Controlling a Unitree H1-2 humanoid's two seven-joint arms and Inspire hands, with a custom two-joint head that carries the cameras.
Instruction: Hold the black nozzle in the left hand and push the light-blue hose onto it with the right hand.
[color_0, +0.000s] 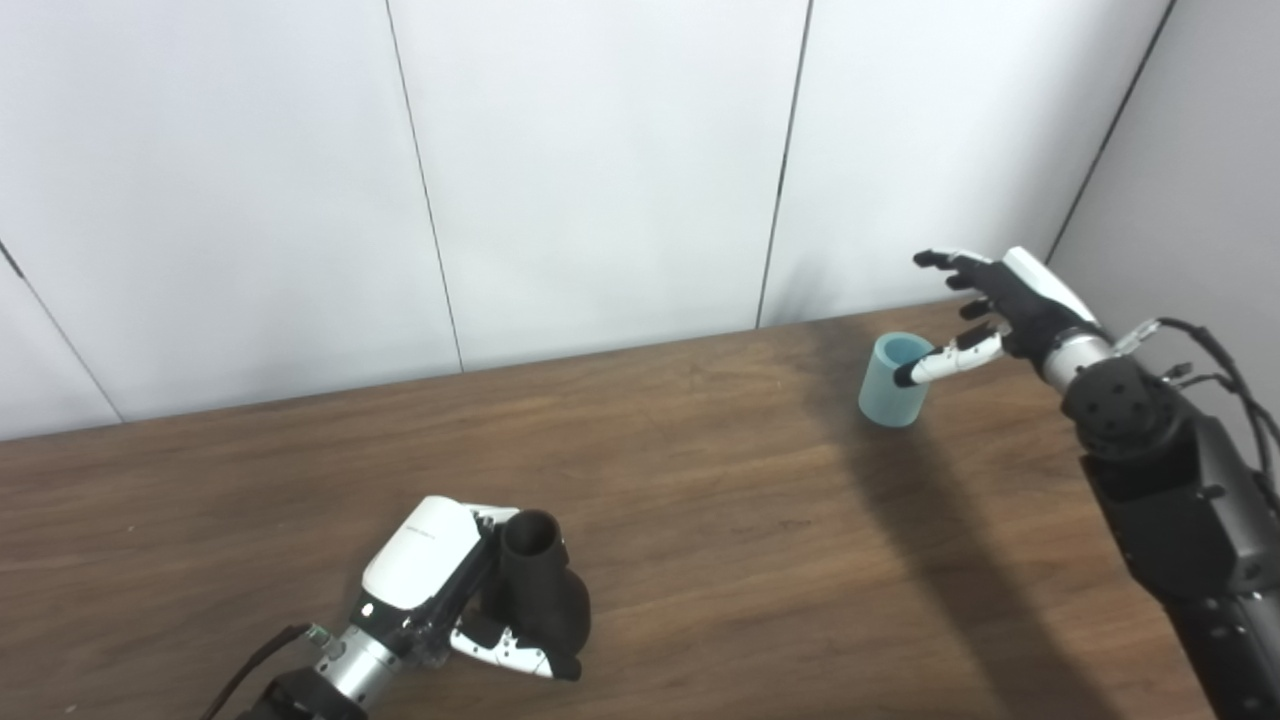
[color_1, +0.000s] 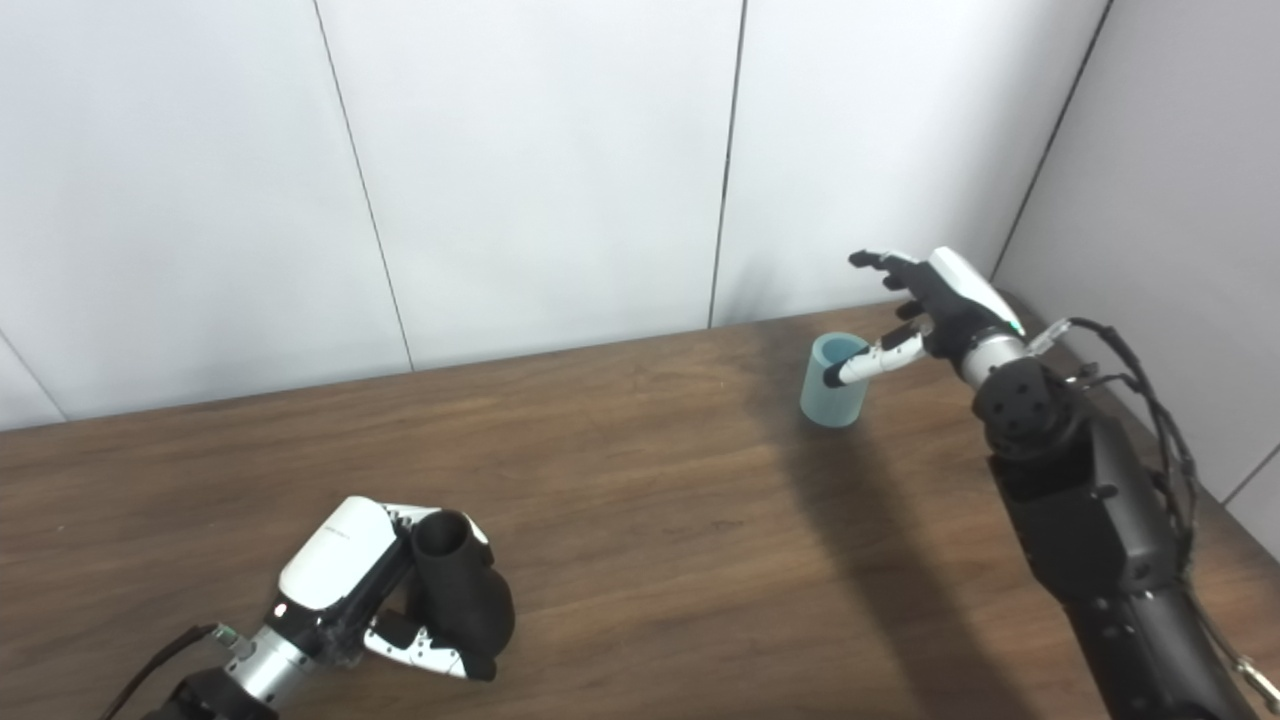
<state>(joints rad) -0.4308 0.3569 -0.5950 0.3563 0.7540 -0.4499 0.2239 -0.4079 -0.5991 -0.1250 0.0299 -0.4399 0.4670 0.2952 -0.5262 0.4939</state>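
— At the lower left of the frame, what's gripped?
— The left hand (color_0: 450, 590) wraps the black nozzle (color_0: 538, 585), its base hidden.
— Upper right?
— The right hand (color_0: 1000, 305), fingers spread, thumb in front of the upright light-blue hose (color_0: 893, 382) on the table (color_0: 700, 480).

One black nozzle (color_0: 535, 585) is in view, and one light-blue hose (color_0: 893, 380) piece, a short open cylinder. Two robot hands show: one left hand (color_0: 440, 585) and one right hand (color_0: 1000, 305). One wooden desk (color_0: 700, 520) carries the things. Behind it stand white wall panels (color_0: 600, 170); four of them can be counted along the back, with one grey wall (color_0: 1200, 180) at the right side.
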